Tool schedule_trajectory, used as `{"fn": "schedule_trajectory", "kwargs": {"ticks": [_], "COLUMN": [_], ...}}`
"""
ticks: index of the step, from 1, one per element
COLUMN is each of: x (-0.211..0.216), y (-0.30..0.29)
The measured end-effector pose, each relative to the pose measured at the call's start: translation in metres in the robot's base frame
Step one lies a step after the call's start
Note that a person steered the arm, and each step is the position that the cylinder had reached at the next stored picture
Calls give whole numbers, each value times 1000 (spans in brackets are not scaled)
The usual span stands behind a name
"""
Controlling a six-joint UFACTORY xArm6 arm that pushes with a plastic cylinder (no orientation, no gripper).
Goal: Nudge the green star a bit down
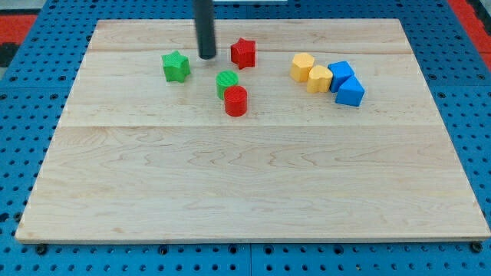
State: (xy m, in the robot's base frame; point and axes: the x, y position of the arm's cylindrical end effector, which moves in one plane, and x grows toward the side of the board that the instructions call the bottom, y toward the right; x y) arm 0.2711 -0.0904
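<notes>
The green star [176,66] lies on the wooden board [253,184] near the view's top left. My tip [207,57] stands just to the right of the star and slightly above it, not touching it. A red star [243,52] lies to the right of the tip. A green cylinder [227,82] and a red cylinder [235,100] sit touching each other below and to the right of the tip.
Two yellow blocks [302,67] [319,78] and two blue blocks [341,75] [350,92] cluster at the view's top right. The board lies on a blue pegboard surface [23,138].
</notes>
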Motion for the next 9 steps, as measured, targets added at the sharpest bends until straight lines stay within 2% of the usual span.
{"fn": "schedule_trajectory", "kwargs": {"ticks": [1,2,3,4,5,6,7,9], "x": [-14,15,20,20,-12,4,49,64], "y": [-41,-95,-108,-108,-70,-40,-53,-60]}}
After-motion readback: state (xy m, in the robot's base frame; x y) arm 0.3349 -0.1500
